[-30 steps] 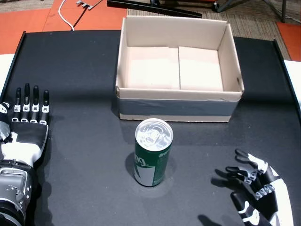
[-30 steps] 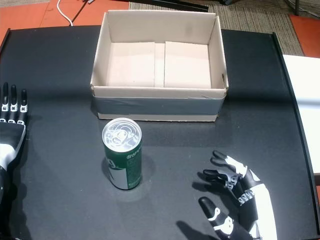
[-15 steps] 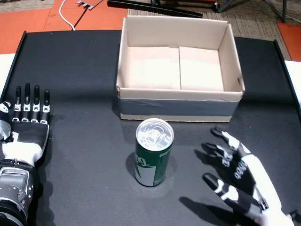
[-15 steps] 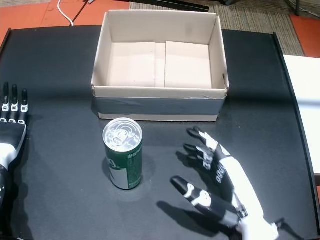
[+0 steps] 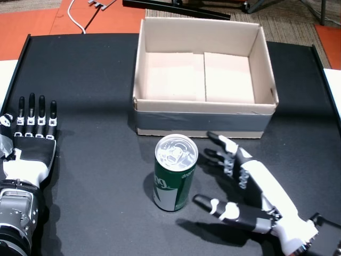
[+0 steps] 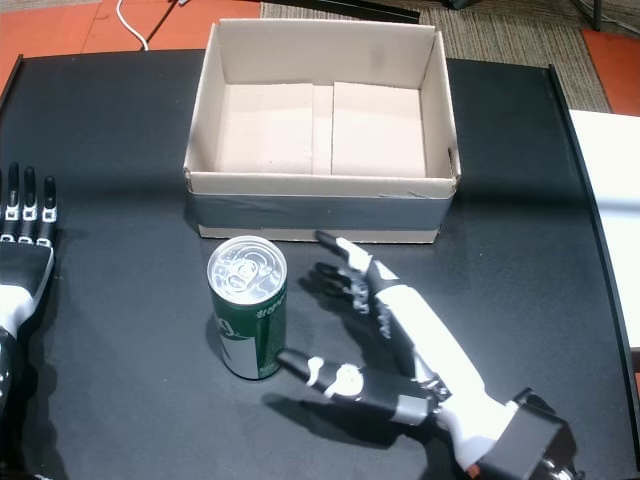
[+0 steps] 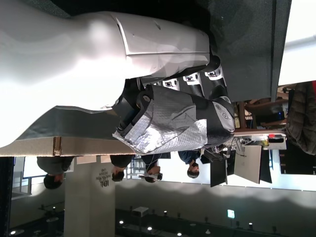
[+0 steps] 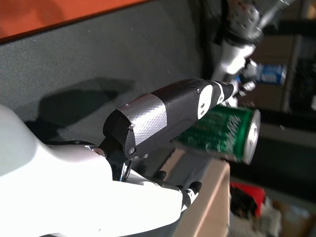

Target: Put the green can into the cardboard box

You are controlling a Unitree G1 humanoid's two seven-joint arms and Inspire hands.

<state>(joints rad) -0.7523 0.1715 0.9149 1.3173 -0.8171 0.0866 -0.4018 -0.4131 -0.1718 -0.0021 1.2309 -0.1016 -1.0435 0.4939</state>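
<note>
A green can with a silver top stands upright on the black table, just in front of the cardboard box. The box is open and I see nothing inside. My right hand is open right beside the can, fingers spread toward it, thumb low near its base, a small gap between. In the right wrist view the thumb lies in front of the can. My left hand rests flat and open at the table's left edge.
A raised black rim bounds the table on the right. Orange floor and a white cable lie beyond the far edge. The left wrist view shows my left hand against a room with people in the background.
My right hand has swept left and forward from the table's lower right corner to just beside the can. The can, the box and my left hand have stayed put.
</note>
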